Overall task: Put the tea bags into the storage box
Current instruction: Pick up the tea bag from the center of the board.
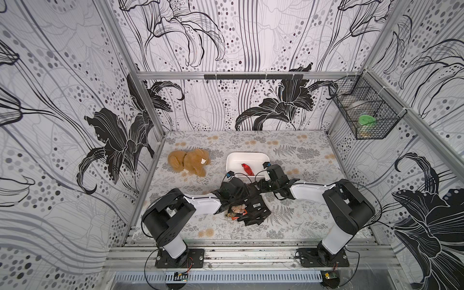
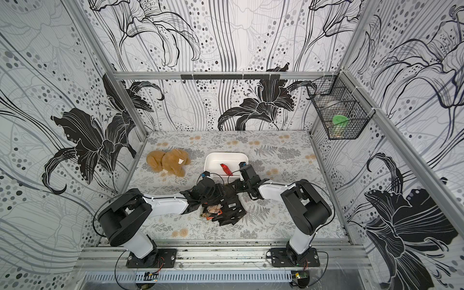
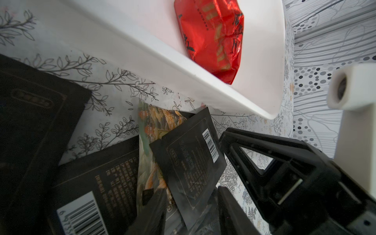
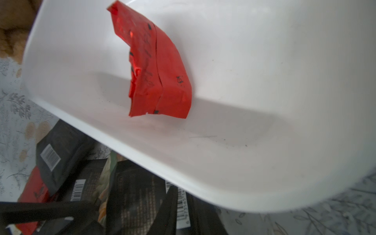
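In the middle of both top views, the white storage box (image 1: pixel 234 163) stands on the flowered table (image 1: pixel 301 221), and only one red tea bag (image 1: pixel 247 169) lies inside it. Just below the box in the frame, the pile of tea bags (image 1: pixel 251 211) lies on the table, mostly black ones with a few orange and tan. So I judge that the task is only at its beginning: one bag is done and nearly all are left.

At the bottom of the left wrist view, the left gripper (image 3: pixel 191 213) has its jaws partly open, one on each side of a black sachet (image 3: pixel 191 162) on the pile. I see no firm pinch. At the bottom of the right wrist view, the right gripper (image 4: pixel 181 215) shows narrow jaws with a barcoded sachet (image 4: pixel 182 203) between them, just under the box rim. I cannot tell if it is gripped.
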Robot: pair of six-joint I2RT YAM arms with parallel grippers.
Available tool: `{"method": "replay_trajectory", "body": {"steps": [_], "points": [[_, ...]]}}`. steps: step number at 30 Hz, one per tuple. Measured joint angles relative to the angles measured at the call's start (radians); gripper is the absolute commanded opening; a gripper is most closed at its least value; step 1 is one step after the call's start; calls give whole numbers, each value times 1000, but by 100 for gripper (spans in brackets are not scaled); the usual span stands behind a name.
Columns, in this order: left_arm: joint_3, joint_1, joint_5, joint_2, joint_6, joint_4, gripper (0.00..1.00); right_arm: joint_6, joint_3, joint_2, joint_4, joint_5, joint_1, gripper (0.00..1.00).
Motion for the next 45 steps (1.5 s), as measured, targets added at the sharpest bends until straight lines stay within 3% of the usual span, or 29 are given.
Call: {"method": "replay_trajectory", "body": {"steps": [22, 26, 33, 45], "points": [[11, 0, 6, 67, -37, 53, 44, 0, 43, 46, -64, 0, 0, 18], [11, 0, 14, 76, -45, 70, 38, 0, 43, 47, -64, -4, 0, 18], [18, -3, 29, 90, -56, 84, 38, 0, 43, 48, -64, -14, 0, 18], [66, -13, 48, 154, -71, 105, 25, 4, 50, 55, -63, -29, 10, 18]]}}
